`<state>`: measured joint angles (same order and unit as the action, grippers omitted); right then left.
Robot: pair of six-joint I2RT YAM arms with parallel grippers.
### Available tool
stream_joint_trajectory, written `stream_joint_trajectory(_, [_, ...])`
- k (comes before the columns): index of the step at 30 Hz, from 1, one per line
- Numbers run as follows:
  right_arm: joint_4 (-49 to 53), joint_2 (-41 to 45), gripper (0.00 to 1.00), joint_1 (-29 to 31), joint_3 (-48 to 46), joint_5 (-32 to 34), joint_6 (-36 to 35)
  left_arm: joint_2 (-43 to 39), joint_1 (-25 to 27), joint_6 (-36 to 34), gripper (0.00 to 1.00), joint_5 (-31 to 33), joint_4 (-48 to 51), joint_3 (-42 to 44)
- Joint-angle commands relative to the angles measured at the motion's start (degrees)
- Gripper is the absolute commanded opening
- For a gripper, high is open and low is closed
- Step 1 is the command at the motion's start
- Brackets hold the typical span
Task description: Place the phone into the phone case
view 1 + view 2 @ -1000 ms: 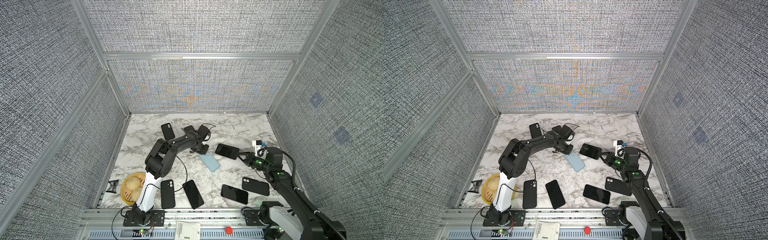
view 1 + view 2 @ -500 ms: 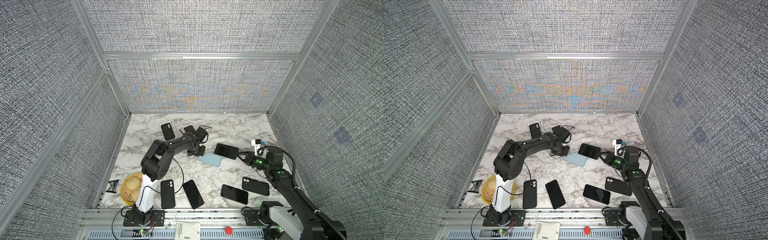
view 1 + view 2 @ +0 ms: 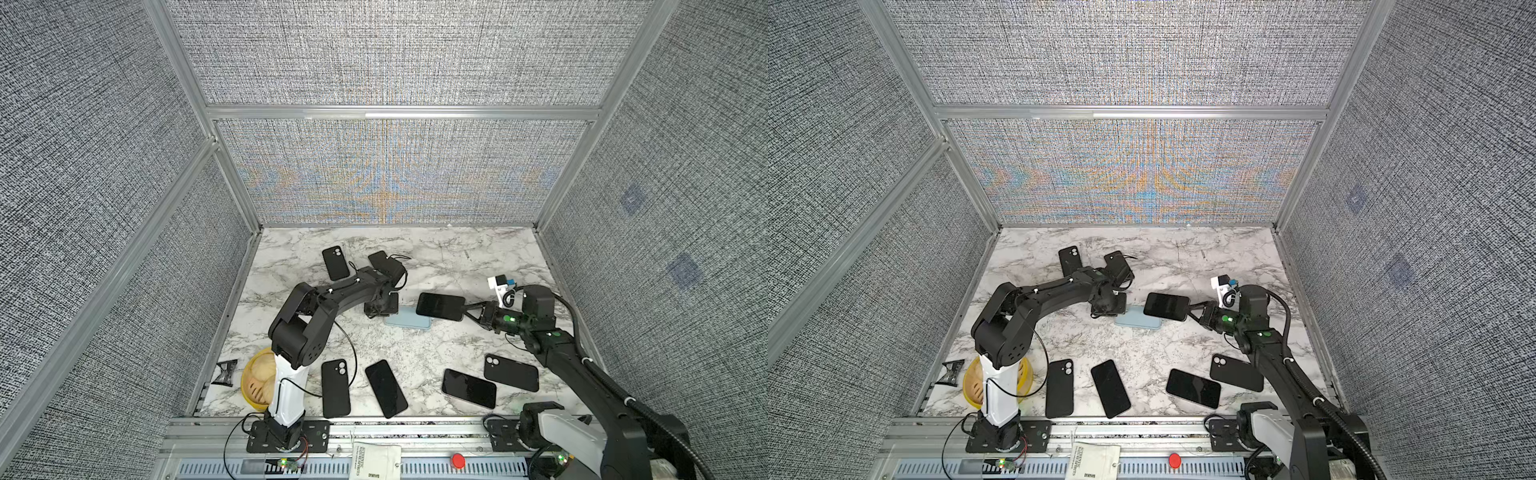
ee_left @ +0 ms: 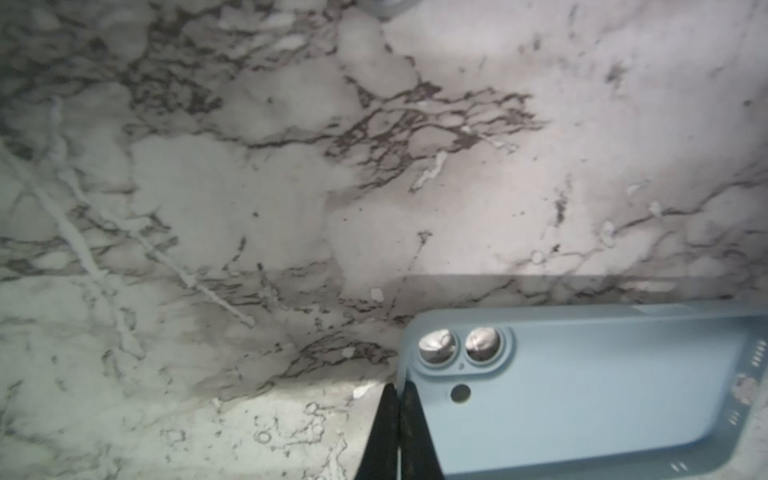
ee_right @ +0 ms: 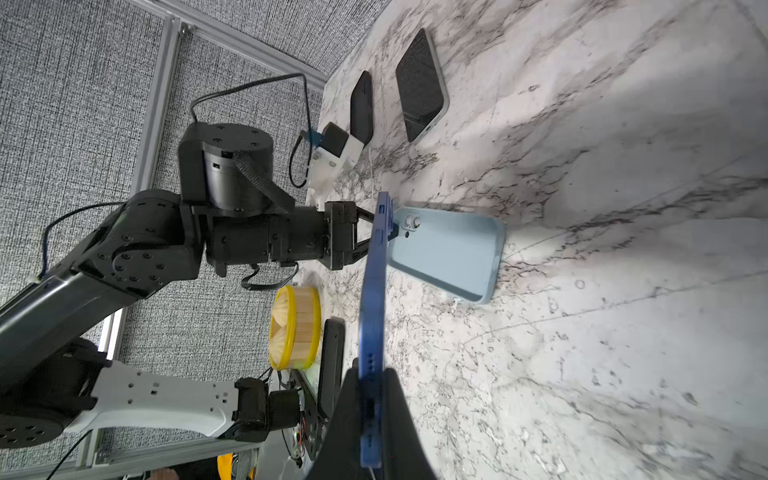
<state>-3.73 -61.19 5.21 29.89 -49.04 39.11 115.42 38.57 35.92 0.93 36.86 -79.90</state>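
The light blue phone case (image 3: 407,321) (image 3: 1138,322) lies open side up on the marble table. My left gripper (image 3: 388,314) (image 4: 397,409) is shut on the case's rim at the camera-hole end (image 4: 457,345). My right gripper (image 3: 467,309) (image 5: 371,399) is shut on the end of the blue phone (image 3: 440,306) (image 5: 374,291), held flat with its dark screen up. The phone hovers over the case's right end. In the right wrist view the case (image 5: 449,253) sits just past the phone's far end, with the left gripper (image 5: 376,235) behind it.
Several black phones and cases lie around: two at the back (image 3: 336,263), others along the front (image 3: 336,388) (image 3: 385,388) (image 3: 468,388) (image 3: 511,372). A yellow-rimmed wooden basket (image 3: 257,380) stands beside the left arm's base.
The left gripper has closed on the case's rim and swung the case from a diagonal to lie crosswise, toward the phone. The right gripper has brought the phone slightly left over it.
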Motion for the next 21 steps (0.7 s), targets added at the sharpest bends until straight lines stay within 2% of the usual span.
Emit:
stream_joint_trajectory(1, [-2.6, -1.5, 0.0, 1.1, 1.7, -2.3, -1.2, -1.3, -1.1, 2.9, 0.02, -0.9, -2.6, 2.1])
stream_joint_trajectory(8, [-3.2, -4.6, 0.0, 3.8, 2.9, -1.9, -1.3, -5.2, -2.2, 4.2, 0.05, -4.5, -6.6, 5.8])
stream_joint_trajectory(21, [-4.4, -7.7, 0.0, 4.7, 2.6, -2.6, 0.2, -7.6, -3.7, 4.3, 0.21, -9.7, -10.5, 9.1])
